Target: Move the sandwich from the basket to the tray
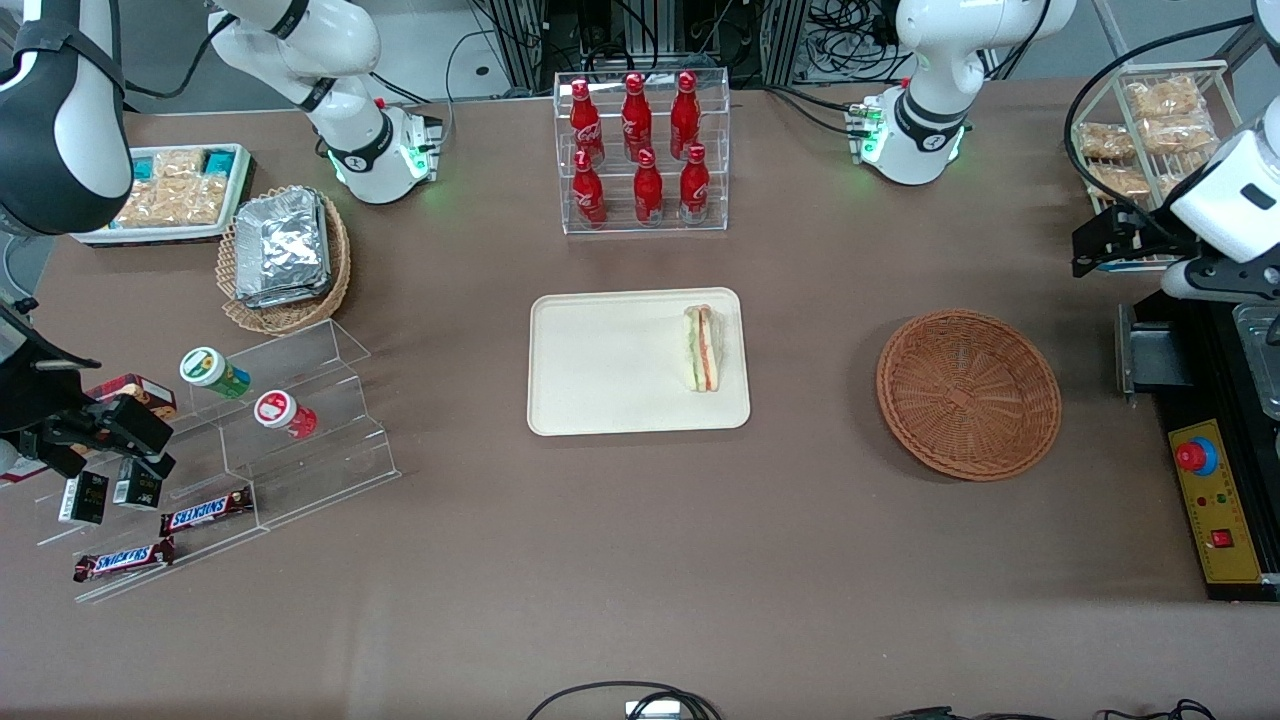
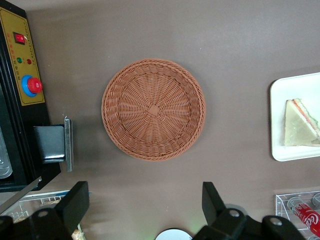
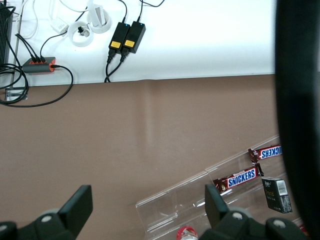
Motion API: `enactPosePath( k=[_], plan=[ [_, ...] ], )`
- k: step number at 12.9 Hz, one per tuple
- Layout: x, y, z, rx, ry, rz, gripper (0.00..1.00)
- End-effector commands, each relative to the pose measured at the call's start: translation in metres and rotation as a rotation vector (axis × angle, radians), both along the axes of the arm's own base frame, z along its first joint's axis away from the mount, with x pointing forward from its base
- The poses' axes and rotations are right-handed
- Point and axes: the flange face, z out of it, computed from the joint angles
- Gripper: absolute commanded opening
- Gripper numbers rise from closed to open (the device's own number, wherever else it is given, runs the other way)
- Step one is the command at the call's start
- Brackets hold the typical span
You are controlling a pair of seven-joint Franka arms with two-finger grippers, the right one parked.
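The sandwich point(image 1: 703, 348), a wrapped white-bread wedge with green and orange-red filling, lies on the cream-beige tray point(image 1: 610, 365), at the tray's end nearest the basket. It also shows in the left wrist view point(image 2: 300, 124) on the tray point(image 2: 280, 120). The round reddish-brown wicker basket point(image 1: 968, 393) stands empty beside the tray, toward the working arm's end; it also shows in the left wrist view point(image 2: 153, 109). The left gripper point(image 1: 1090, 245) is open and empty, raised above the table, farther from the front camera than the basket. Its jaws point(image 2: 145, 192) stand wide apart.
A clear rack of red bottles point(image 1: 643, 150) stands farther back than the tray. A black and yellow control box with a red button point(image 1: 1215, 500) and a wire rack of snack bags point(image 1: 1150, 130) lie at the working arm's end. A tan basket of foil packets point(image 1: 285, 255) and an acrylic step display point(image 1: 250, 440) lie toward the parked arm's end.
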Motion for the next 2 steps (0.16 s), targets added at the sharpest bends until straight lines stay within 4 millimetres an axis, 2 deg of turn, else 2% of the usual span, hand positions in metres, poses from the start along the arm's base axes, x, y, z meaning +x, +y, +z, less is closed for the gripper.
enactPosePath(
  k=[1,2],
  plan=[
    [-0.0018,-0.0031,0.0028,-0.03,0.015,-0.019,1.0],
    [-0.0014,-0.0031,0.0013,-0.03,0.019,-0.02,1.0]
  ],
)
